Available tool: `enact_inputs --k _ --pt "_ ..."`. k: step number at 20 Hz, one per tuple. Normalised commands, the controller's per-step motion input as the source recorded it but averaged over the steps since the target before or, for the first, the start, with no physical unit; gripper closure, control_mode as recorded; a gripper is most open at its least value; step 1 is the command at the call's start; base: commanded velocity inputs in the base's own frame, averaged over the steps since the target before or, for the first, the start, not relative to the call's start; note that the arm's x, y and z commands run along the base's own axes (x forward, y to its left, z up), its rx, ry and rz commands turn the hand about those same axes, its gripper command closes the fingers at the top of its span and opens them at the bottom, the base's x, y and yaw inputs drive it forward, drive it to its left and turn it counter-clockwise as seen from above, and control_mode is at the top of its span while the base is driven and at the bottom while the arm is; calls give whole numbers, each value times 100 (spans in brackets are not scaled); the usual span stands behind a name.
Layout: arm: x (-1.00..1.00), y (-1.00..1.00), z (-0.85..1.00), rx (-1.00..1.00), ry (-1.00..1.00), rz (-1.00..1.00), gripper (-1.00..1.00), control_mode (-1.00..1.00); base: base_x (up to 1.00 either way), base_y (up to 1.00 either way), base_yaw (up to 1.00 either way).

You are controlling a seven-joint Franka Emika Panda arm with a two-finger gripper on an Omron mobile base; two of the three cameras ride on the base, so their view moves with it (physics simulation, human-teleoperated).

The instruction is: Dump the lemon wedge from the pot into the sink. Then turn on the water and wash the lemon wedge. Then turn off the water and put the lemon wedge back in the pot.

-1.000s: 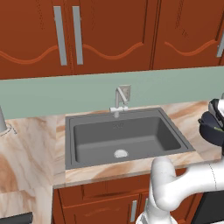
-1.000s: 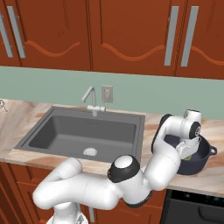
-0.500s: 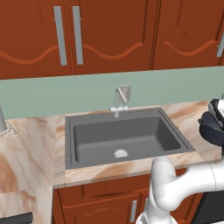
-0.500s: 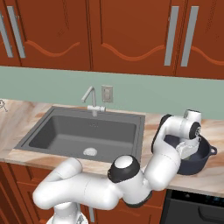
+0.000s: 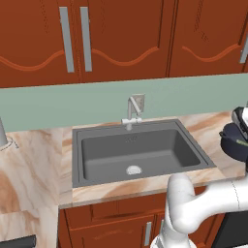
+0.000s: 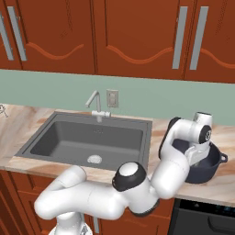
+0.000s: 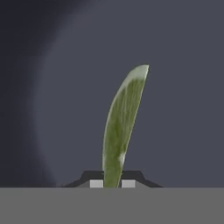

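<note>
I've got the gripper [image 7: 112, 183] down inside the pot [image 6: 204, 161], which sits on the counter [image 6: 220, 183] just right of the sink [image 6: 59, 151]. In the hand cam the lemon wedge [image 7: 122, 127] runs up from between the 2 fingertips [image 7: 96, 183], lying on the pot's dark floor. The tips look closed in tight on its near end w/ hardly any gap, so I read it as pinched, but the contact itself is cut off at the bottom edge, so can't be 100% sure.

Risks from here, my guess:
- The grip is on the thin end of a sliver. If I lift fast, it could pivot or slip out and drop back in the pot, or worse on the counter.
- The wrist is deep inside the pot in the right base cam. Pulling out at an angle could catch the rim and shove the pot towards the counter edge.
- On the carry over to the sink, a weak pinch means a drop short of the basin.
- The faucet [image 6: 94, 104] is at the back rim; a wide swing could clip it.
</note>
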Motion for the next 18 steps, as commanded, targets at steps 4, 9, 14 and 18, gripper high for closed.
enact_inputs --k 4,9,14,18 --pt "0 -1 56 0 -9 0 100 -100 0 0 0" --pt "-1 -8 49 0 -5 0 100 -100 0 0 0" --pt "-6 -5 41 1 -1 0 100 -100 0 0 0" --pt "-8 0 20 3 -12 -1 100 -100 0 0 0"
